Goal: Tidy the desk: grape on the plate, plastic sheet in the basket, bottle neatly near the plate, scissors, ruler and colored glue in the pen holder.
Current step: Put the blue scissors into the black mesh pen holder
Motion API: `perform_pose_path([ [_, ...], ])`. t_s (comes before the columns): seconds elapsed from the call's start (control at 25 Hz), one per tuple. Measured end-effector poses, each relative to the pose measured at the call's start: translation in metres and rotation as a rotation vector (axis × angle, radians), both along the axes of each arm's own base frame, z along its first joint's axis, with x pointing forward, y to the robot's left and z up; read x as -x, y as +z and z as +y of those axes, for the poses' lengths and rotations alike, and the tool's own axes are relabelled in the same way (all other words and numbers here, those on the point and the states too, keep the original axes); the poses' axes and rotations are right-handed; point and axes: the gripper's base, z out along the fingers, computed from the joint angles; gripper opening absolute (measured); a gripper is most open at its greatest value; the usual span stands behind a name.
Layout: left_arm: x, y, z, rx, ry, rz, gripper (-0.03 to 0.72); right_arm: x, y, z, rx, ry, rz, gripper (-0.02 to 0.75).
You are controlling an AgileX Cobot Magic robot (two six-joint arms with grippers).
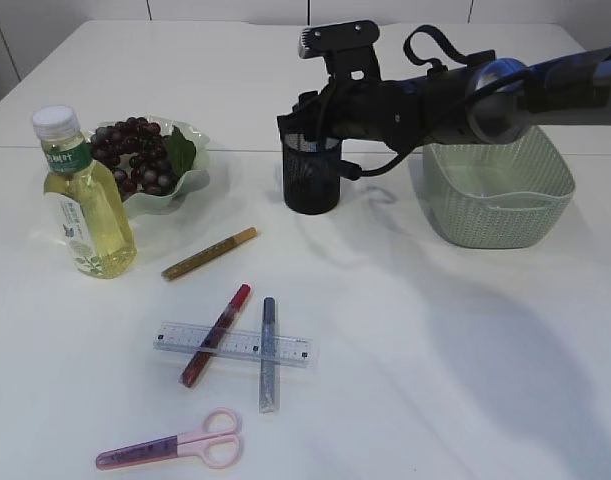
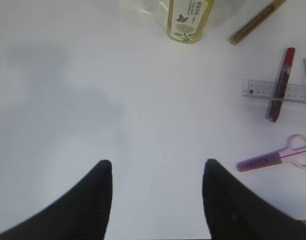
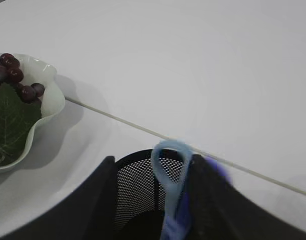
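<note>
My right gripper [image 3: 150, 159] hovers right over the black mesh pen holder [image 3: 135, 192], also in the exterior view [image 1: 311, 185]. Its jaws are wide apart. Blurred blue-handled scissors [image 3: 169, 180] hang handle-up between them, against the right finger, with the blades down in the holder. My left gripper [image 2: 157, 162] is open and empty above bare table. The grapes [image 1: 135, 155] lie on the pale green plate [image 1: 192, 175]. The bottle [image 1: 85, 205] stands upright in front of the plate. The ruler [image 1: 285, 349], three glue sticks [image 1: 210, 253] [image 1: 217, 333] [image 1: 268, 355] and pink scissors [image 1: 175, 447] lie on the table.
The green basket [image 1: 500, 190] stands at the right, behind my right arm; it is empty. In the left wrist view the ruler [image 2: 258, 90] and pink scissors [image 2: 275, 157] lie to the right of the jaws.
</note>
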Motion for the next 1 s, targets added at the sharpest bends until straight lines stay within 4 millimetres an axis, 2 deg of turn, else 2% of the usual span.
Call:
perform_pose_path([
  [0.24,0.0,0.0,0.0,0.0,0.0,0.0,0.417,0.001,0.002,0.0,-0.006,-0.006,0.027,0.389],
  [0.32,0.0,0.0,0.0,0.0,0.0,0.0,0.416,0.002,0.012,0.0,-0.005,-0.004,0.033,0.389],
  [0.56,0.0,0.0,0.001,-0.011,0.002,0.001,0.415,0.006,0.066,-0.001,0.005,0.005,0.066,0.38],
  [0.8,0.0,0.0,0.002,-0.022,0.001,0.004,0.415,0.029,0.106,-0.009,0.073,0.02,0.233,0.372],
  [1.0,0.0,0.0,0.002,-0.022,0.001,0.004,0.415,0.064,0.131,-0.017,0.097,0.049,0.468,0.37],
])
